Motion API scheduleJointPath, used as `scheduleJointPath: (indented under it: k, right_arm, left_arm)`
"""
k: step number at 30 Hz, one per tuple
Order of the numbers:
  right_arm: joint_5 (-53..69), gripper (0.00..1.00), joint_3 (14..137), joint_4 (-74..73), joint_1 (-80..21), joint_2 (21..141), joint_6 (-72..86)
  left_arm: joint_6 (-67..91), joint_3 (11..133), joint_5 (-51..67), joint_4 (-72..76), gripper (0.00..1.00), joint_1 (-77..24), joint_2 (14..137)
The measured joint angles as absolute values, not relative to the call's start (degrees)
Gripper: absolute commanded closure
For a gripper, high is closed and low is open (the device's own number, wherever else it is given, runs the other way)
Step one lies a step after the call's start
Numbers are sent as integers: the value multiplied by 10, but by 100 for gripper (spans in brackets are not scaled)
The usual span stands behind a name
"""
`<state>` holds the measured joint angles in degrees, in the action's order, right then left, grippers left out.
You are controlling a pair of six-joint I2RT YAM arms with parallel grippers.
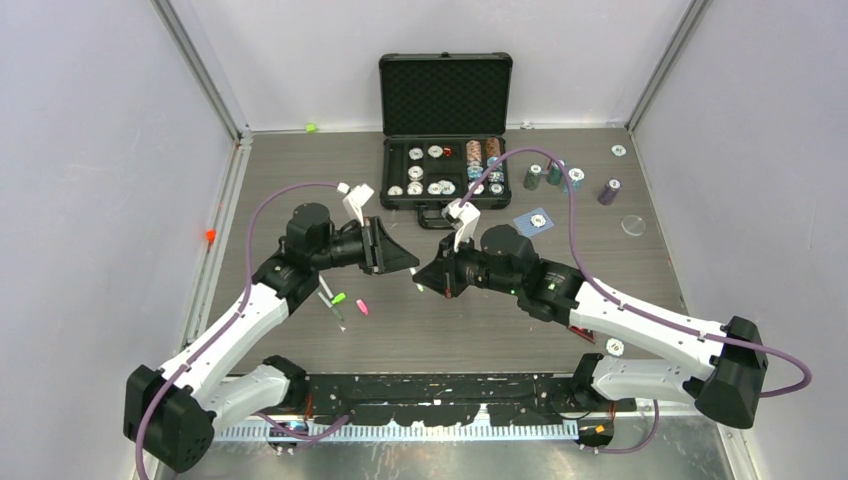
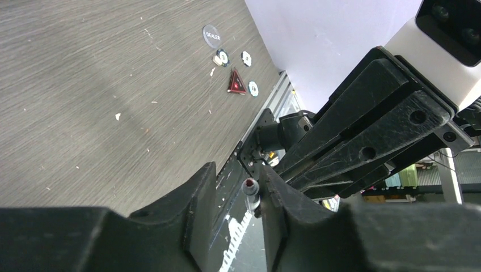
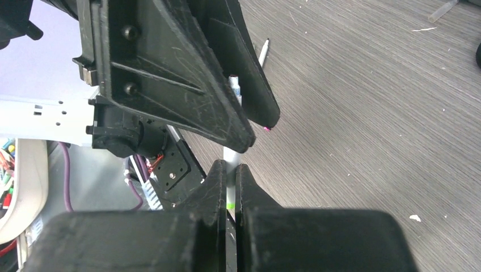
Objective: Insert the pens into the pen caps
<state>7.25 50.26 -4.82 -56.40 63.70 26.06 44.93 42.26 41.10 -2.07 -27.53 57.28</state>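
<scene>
My right gripper (image 1: 425,280) (image 3: 228,167) is shut on a white pen (image 3: 229,156) with a neon green band, held above the table. The pen runs up between the fingers of my left gripper (image 1: 408,264) (image 2: 238,175). The left jaws stand apart. A small grey tube end (image 2: 249,187) with a dark red opening rests against one left finger only. On the table left of the grippers lie a pen (image 1: 328,302), a green cap (image 1: 339,298) and a pink cap (image 1: 362,307). The right wrist view also shows a white pen (image 3: 264,50) lying on the table.
An open black case (image 1: 445,95) with poker chips stands at the back. Chip stacks (image 1: 535,178), a blue card (image 1: 537,220) and a clear disc (image 1: 633,225) lie to its right. A red triangular token (image 2: 236,83) and a dealer button (image 2: 211,35) lie near the right arm's base.
</scene>
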Motion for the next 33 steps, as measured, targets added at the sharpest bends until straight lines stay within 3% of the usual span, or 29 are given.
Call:
scheduleJointPath:
  k: [3, 5, 6, 9, 10, 12, 21, 33]
  right_arm:
    - [74, 100, 503, -51, -564, 638, 261]
    - [75, 100, 503, -53, -563, 639, 260]
    - [76, 91, 503, -53, -563, 639, 260]
    - [75, 42, 505, -55, -561, 640, 260]
    - [75, 33, 507, -57, -561, 641, 261]
    - [72, 27, 511, -61, -561, 640, 259]
    - [65, 32, 515, -74, -561, 631, 250]
    - [64, 50, 546, -73, -561, 660, 241]
  left_arm:
    - [450, 426, 409, -20, 98, -282, 577]
    - [451, 431, 406, -18, 100, -288, 577]
    - [451, 431, 405, -17, 100, -289, 577]
    - [457, 431, 396, -18, 100, -291, 577]
    - [459, 431, 392, -18, 100, -292, 577]
    - [462, 431, 381, -18, 100, -292, 575]
    - [493, 431, 327, -18, 100, -293, 557]
    - [537, 422, 315, 3, 100, -293, 551]
